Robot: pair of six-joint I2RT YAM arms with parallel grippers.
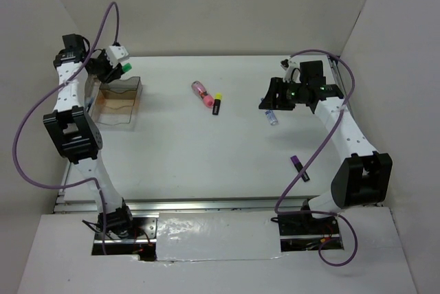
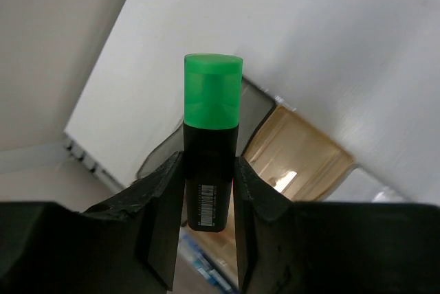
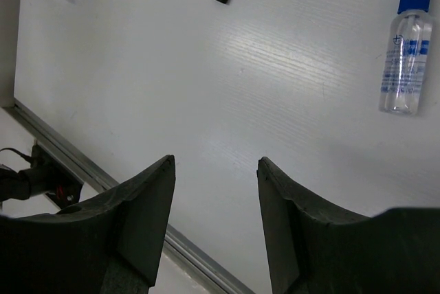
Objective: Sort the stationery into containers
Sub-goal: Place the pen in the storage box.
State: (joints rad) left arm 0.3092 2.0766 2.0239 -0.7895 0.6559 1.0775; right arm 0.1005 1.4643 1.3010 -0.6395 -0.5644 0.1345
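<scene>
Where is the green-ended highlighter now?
The green-ended highlighter is gripped in the left hand, by the clear box at the top view's upper left.

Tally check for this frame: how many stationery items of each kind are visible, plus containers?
Highlighters: 3 (green highlighter, yellow highlighter, purple highlighter)
Pink tube: 1
Blue-capped bottle: 1
Clear box: 1
Total: 6, not counting anything inside the box, which is too unclear to tell.
</scene>
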